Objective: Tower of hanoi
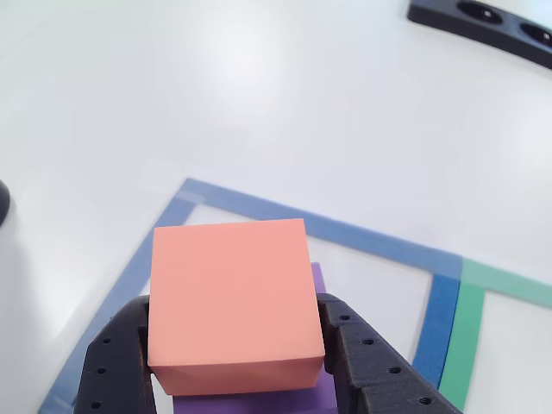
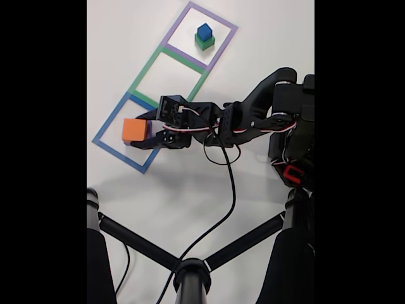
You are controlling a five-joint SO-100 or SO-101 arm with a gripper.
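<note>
In the other view the salmon-orange block (image 1: pixel 228 297) sits between my black fingers (image 1: pixel 116 358), directly over the flat purple block (image 1: pixel 259 404), whose edge peeks out beneath it. My gripper (image 1: pixel 235 304) is shut on the salmon-orange block's sides. In the fixed view the same block (image 2: pixel 134 130) lies inside the blue tape square (image 2: pixel 111 144), with the gripper (image 2: pixel 140 131) around it. Far off, the small blue cube (image 2: pixel 204 31) rests on the green block (image 2: pixel 205 43) inside the purple tape square (image 2: pixel 221 22).
A green tape square (image 2: pixel 149 69) lies between the blue and purple ones. The arm's body (image 2: pixel 278 114) stands at the right with a black cable (image 2: pixel 231 190) trailing down. Black stand legs (image 2: pixel 139 247) cross the lower table. A black part (image 1: pixel 483 21) lies at the far right.
</note>
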